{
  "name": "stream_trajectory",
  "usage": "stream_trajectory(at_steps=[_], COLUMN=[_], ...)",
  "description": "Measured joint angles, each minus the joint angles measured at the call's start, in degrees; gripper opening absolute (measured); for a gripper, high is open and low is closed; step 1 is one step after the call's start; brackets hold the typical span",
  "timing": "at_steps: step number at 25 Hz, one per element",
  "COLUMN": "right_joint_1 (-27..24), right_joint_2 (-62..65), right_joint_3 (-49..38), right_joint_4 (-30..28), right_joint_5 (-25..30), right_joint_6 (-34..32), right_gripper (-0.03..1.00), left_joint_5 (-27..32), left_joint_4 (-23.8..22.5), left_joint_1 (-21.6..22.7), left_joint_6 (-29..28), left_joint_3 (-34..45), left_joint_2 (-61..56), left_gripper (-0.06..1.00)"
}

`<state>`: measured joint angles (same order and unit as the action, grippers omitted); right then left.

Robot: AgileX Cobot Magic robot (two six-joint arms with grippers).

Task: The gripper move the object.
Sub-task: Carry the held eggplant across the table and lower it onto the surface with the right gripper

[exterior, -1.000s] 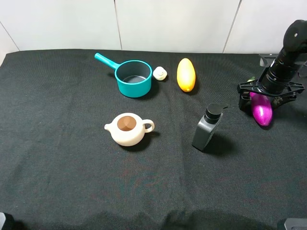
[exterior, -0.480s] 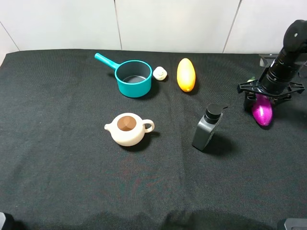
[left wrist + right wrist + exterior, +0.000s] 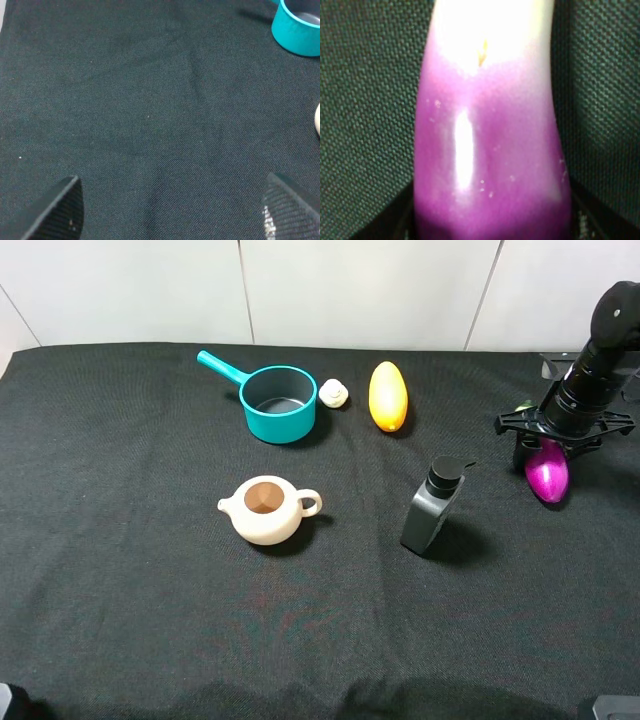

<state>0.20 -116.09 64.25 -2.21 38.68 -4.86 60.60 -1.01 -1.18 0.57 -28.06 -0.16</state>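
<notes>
Black cloth, right gripper tight around eggplant.

Saucepan and fruit toward tabletop rear edge; teapot central, bottle to its right; eggplant near right edge.

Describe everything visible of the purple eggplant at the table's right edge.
The eggplant is a glossy, plastic-looking toy, purple fading to white at the neck. It lies at the far right of the black cloth, beyond the dark pump bottle, rounded end toward the camera. The right tool is shut on it from above.
</notes>
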Motion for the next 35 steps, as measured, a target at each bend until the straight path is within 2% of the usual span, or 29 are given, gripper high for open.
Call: stream_trajectory(at_steps=[5,8,15,27,35], right_joint_1=[0.0,0.0,0.0,0.0,0.5], right_joint_2=[2.2,3.4,6.2,6.5,6.5], right_joint_3=[0.7,2.2,8.6,23.9,27.8], right_joint_4=[0.0,0.0,0.2,1.1,2.2], right_joint_5=[0.7,3.4,11.4,27.5,30.3], right_joint_6=[0.9,1.6,4.9,5.7,6.5], right_gripper=[0.39,0.39,0.39,0.39,0.39], left_joint_5=[0.0,0.0,0.0,0.0,0.0], left_joint_4=[0.0,0.0,0.0,0.0,0.0], left_joint_1=[0.0,0.0,0.0,0.0,0.0], left_joint_6=[0.0,0.0,0.0,0.0,0.0], left_joint_3=[0.0,0.0,0.0,0.0,0.0], left_joint_2=[0.0,0.0,0.0,0.0,0.0], left_gripper=[0.76,0.76,0.76,0.76,0.76])
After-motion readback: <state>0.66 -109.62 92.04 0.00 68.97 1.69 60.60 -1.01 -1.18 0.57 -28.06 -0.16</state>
